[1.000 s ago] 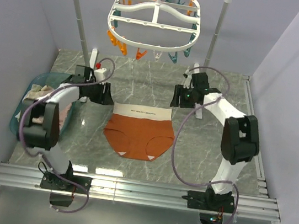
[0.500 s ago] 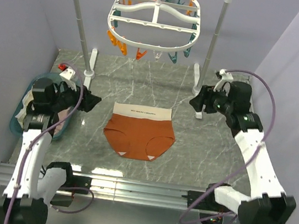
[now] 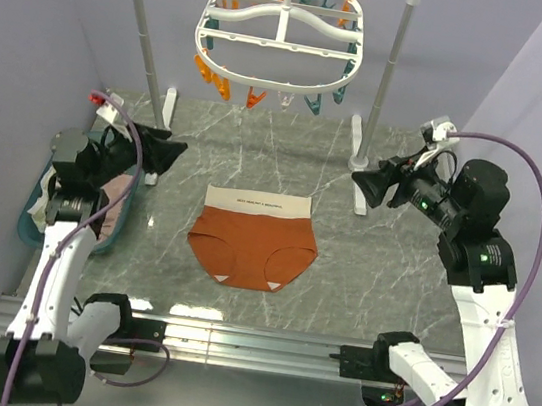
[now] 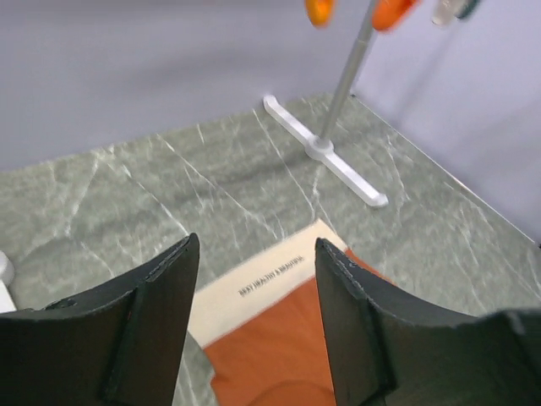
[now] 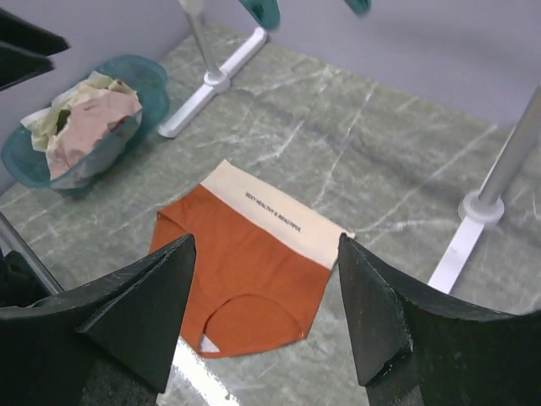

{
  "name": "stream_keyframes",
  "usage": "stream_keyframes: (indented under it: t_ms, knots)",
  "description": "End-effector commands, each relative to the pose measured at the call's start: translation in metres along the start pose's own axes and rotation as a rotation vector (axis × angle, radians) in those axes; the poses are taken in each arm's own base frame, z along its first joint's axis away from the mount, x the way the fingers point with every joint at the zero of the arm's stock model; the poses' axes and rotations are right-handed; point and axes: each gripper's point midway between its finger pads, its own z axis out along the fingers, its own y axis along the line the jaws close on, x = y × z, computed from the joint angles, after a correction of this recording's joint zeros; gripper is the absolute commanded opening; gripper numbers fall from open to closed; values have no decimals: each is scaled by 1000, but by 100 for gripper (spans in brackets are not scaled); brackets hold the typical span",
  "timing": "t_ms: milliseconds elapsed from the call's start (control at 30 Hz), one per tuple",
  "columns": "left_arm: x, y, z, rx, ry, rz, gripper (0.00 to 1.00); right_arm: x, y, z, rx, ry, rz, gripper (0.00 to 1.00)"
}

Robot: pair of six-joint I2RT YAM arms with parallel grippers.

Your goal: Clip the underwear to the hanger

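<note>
The underwear, rust-orange with a beige waistband, lies flat on the marble table, waistband toward the back. The hanger, a white oval frame with orange clothespins and teal clothespins, hangs from the rack's top bar behind it. My left gripper is raised off the table to the left of the underwear, open and empty. On the right, my right gripper is also raised, open and empty. The left wrist view looks down on the underwear between the open gripper. In the right wrist view the underwear lies beyond the open gripper.
A teal basket of pale clothes sits at the left table edge, under my left arm. The white pole rack stands at the back on two poles, each with a floor foot. Walls close in on both sides.
Both arms have risen from beside the waistband and swung outward, left arm to the left, right arm to the right. The right gripper's fingers have spread wider. The underwear has not moved.
</note>
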Motion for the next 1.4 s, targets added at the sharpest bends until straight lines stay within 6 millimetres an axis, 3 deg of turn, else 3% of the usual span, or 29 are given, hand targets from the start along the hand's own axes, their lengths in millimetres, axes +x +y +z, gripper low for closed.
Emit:
stream_keyframes:
  t_ms: [0,100,133,200,233,367,500,533,700,733,800,1000,1033,1100,1367]
  knots:
    - [-61,-3,15,26,-182,47,61,-21,-2,15,-6,-25,-31,75]
    - [-71,1,30,52,-217,22,61,-36,-2,32,-10,-19,-38,75]
    - [-70,4,35,56,-218,4,61,-52,7,31,-28,-46,-53,75]
    - [-84,3,40,78,-252,-4,62,-60,7,40,-7,-40,-64,75]
    - [-94,1,41,87,-273,4,62,-73,12,37,-6,-65,-88,75]
    - [-125,0,49,91,-323,-6,67,-76,33,42,-30,-75,-106,75]
    - [-138,11,66,47,-301,-18,73,-43,48,49,-68,-20,-145,76]
    - [-142,10,67,41,-295,-23,76,-27,44,54,-56,6,-155,76]
    - [-134,22,83,-9,-246,-43,75,16,53,52,-82,54,-243,76]
    - [-135,26,84,-30,-254,-45,75,33,49,54,-79,85,-249,76]
    - [-129,32,89,-55,-237,-55,74,48,45,52,-73,106,-274,76]
    - [-117,45,100,-80,-192,-67,74,74,49,57,-130,175,-290,76]
    - [-117,36,105,-61,-185,-59,75,78,50,61,-143,186,-287,76]
    - [-109,39,110,-61,-153,-51,75,89,49,67,-150,199,-278,76]
    - [-110,29,117,-48,-143,-60,75,103,52,82,-187,195,-267,76]
